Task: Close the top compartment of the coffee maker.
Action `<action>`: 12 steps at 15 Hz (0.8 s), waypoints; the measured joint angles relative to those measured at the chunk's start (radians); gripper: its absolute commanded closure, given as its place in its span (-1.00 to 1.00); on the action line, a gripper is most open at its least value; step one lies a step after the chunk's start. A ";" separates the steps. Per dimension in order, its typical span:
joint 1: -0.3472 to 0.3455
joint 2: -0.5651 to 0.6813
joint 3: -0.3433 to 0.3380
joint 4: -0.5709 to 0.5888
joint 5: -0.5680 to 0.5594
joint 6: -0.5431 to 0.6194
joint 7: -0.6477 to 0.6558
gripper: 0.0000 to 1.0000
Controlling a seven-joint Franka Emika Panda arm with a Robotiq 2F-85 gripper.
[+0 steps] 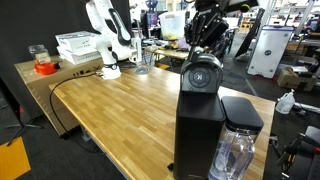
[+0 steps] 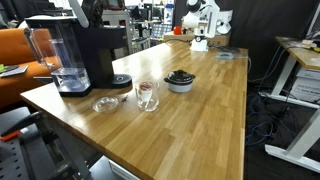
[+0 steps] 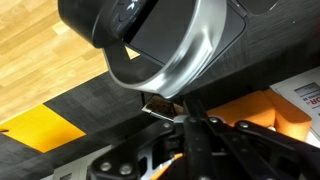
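One raised top compartment (image 1: 202,72) on the coffee maker (image 1: 198,130), gripper (image 1: 204,42) just above.
On the wooden table (image 1: 110,110), it stands open at the machine's top, its silver ring (image 3: 190,60) close in the wrist view. The jaws are shut; whether they are holding anything thin cannot be told.

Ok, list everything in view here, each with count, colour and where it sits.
coffee maker: one, matte black, at one end of the table
top compartment: one, black with silver-grey ring, raised open atop the machine
water tank: one, clear with flat black lid, at the machine's side
glass: one, clear, near the machine
small dish: one, clear, beside the glass
bowl: one, grey, past the glass
table: one, light wood
white robot arm: one, far end
stacked boxes: two, white, beside that arm
gripper: one, black, above the open lid
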 measured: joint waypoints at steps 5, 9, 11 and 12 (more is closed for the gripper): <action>0.001 0.000 0.017 0.000 -0.059 0.000 0.057 1.00; 0.002 -0.003 0.020 0.000 -0.105 0.000 0.091 1.00; 0.002 -0.008 0.022 0.000 -0.128 0.000 0.118 1.00; 0.002 -0.010 0.022 0.001 -0.142 0.001 0.134 1.00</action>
